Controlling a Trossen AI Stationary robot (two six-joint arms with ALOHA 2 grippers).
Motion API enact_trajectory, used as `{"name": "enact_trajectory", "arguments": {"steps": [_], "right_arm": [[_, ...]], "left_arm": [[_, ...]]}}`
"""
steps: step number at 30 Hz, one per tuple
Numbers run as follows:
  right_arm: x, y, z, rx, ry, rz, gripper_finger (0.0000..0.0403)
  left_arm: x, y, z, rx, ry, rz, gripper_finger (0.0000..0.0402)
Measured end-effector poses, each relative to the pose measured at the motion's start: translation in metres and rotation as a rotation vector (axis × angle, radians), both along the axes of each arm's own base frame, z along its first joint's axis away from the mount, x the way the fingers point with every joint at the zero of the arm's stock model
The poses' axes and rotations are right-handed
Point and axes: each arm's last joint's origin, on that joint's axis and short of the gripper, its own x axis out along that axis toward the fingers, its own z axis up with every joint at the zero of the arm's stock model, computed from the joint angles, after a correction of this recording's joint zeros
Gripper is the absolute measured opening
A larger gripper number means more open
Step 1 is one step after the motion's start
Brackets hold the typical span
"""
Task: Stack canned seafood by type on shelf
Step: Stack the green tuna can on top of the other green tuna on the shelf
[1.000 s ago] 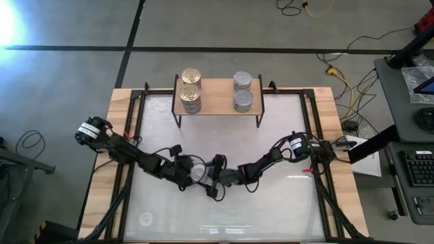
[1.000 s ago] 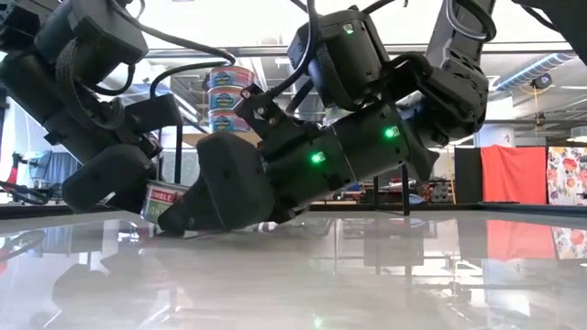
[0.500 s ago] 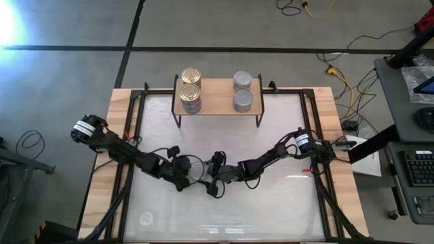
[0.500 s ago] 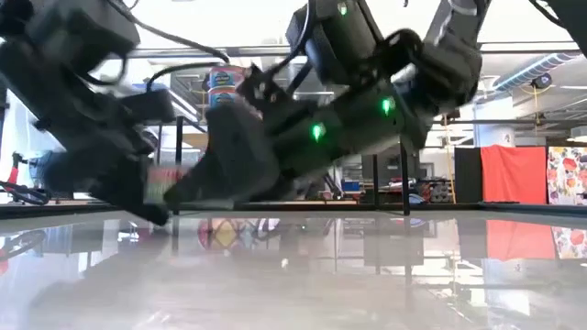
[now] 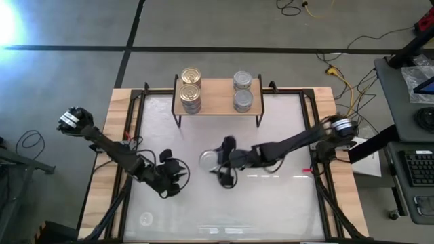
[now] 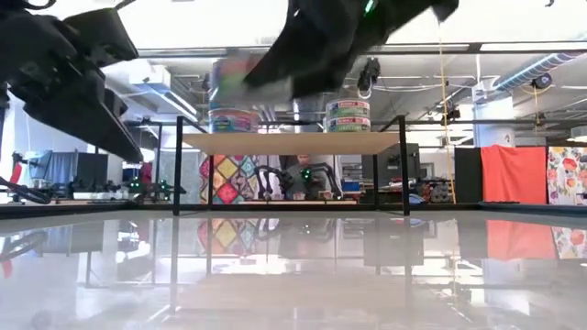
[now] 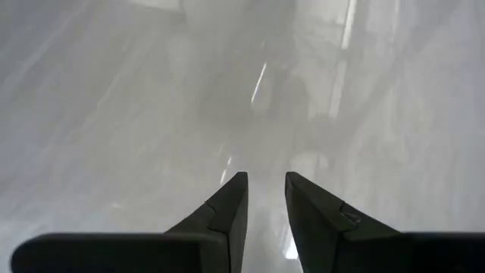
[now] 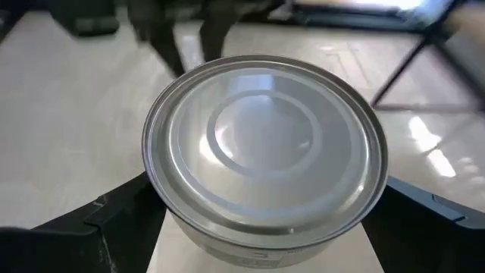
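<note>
A silver-lidded tin (image 8: pixel 265 144) fills the right wrist view, and my right gripper (image 5: pixel 213 161) is shut on it above the table's middle. In the low view the tin (image 6: pixel 240 78) is a blur at about the height of the shelf's tins. My left gripper (image 7: pixel 265 180) hangs over bare table to the left of it (image 5: pixel 173 179), its fingers a narrow gap apart with nothing between them. The shelf (image 5: pixel 217 102) stands at the far edge. Gold-lidded tins (image 5: pixel 191 87) stand on its left part and silver-lidded tins (image 5: pixel 243 91) on its right. My right gripper pinches the tin's round side wall (image 8: pixel 170 220) between its two fingers (image 8: pixel 114 224), one on each side. The fingers come nearly level from the table's right side. The tin sits upright with its lid up, lifted clear of the table.
The glossy white table top (image 5: pixel 271 203) lies bare around both grippers. The shelf's thin black legs (image 6: pixel 177 165) stand at its corners. Loose cables run along both arms.
My right gripper has risen with the silver tin, lifting it clear of the table where it stood between both grippers, and has shifted a little toward the shelf. My left gripper has drawn back toward the table's left and near edges and has risen.
</note>
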Motion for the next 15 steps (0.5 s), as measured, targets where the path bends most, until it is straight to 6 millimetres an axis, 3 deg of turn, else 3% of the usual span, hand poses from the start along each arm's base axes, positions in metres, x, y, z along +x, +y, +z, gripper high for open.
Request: {"name": "enact_trajectory", "arguments": {"steps": [8, 15], "right_arm": [[-0.052, -0.045, 0.085, -0.077, -0.033, -0.084, 0.0365], [-0.094, -0.104, 0.122, -0.141, -0.029, -0.246, 0.0365]], "left_arm": [[0.004, -0.008, -0.003, 0.011, -0.069, 0.030, 0.0075], [0.010, -0.012, -0.016, 0.031, -0.052, 0.033, 0.0075]]}}
